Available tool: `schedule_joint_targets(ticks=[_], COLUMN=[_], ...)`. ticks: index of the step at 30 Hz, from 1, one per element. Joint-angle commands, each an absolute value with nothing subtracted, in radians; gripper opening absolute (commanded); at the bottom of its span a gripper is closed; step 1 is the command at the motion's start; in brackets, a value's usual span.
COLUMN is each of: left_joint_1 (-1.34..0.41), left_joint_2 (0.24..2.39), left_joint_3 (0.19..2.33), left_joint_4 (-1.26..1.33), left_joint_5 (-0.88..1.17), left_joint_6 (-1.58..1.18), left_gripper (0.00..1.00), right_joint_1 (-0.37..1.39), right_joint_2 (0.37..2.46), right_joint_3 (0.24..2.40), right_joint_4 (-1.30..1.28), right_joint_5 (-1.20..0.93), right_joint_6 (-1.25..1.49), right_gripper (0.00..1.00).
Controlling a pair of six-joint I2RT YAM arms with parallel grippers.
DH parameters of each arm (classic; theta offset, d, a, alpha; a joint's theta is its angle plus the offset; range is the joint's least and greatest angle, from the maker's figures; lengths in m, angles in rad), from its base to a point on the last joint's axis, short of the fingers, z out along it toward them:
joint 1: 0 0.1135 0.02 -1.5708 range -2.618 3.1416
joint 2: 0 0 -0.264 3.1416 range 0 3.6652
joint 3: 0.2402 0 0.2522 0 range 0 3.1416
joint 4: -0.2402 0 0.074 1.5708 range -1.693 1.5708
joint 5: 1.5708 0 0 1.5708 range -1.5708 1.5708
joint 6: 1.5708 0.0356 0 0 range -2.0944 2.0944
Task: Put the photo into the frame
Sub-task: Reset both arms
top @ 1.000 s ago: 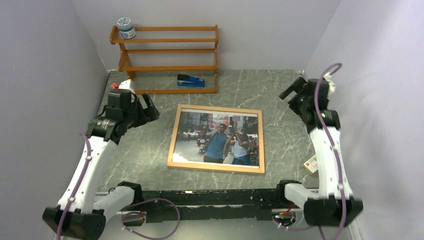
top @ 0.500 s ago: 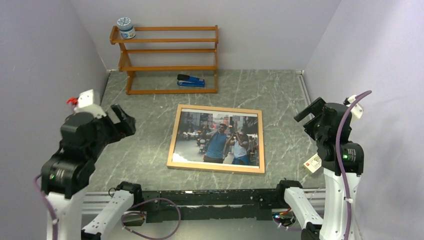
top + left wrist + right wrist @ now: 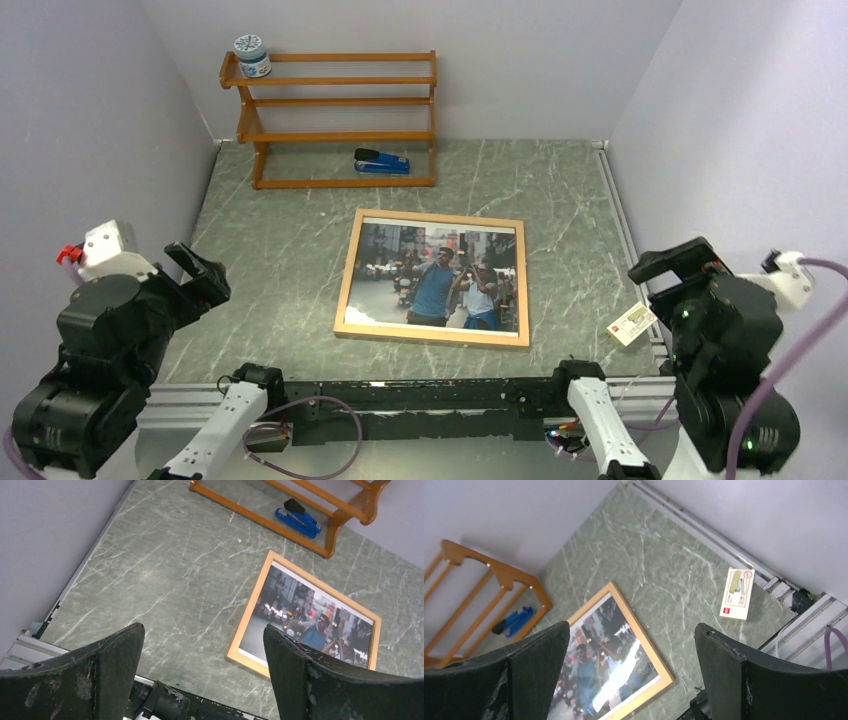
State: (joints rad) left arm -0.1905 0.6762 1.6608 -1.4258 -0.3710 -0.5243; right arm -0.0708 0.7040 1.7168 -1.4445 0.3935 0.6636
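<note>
The glossy colour print of two people on a street lies flat inside the thin light-wood picture frame, which rests mid-way across the green marbled desk. Behind it, a blue stapler sits at the base of an orange-brown wooden shelf rack, whose top left end carries a white jar. A small white card lies near the desk's right edge. The left claw and right claw hang over the near corners, well apart from the frame, each spread wide and holding nothing.

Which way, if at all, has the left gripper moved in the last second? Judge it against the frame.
Yes. The left gripper has drawn back toward the near-left corner, away from the frame, which has not shifted.
</note>
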Motion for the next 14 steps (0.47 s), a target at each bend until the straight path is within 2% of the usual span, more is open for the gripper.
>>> schedule_joint_targets(ticks=[1, 7, 14], left_joint_1=[-0.192, -0.192, -0.192], left_joint_2=[0.628, 0.620, 0.627], left_joint_3=[1.703, 1.711, 1.698], left_joint_4=[-1.436, -1.417, -1.412], left_joint_5=[-0.413, -0.424, -0.423], left_joint_6=[-0.545, -0.552, -0.538], left_gripper=[0.94, 0.93, 0.94], right_joint_1=[-0.105, -0.181, -0.191], right_joint_2=[0.664, 0.643, 0.651], right_joint_3=[1.781, 1.829, 1.801], right_joint_4=[-1.438, -1.413, -1.442], right_joint_5=[0.399, 0.347, 0.352], right_joint_6=[0.618, 0.550, 0.558], right_gripper=[0.99, 0.99, 0.99])
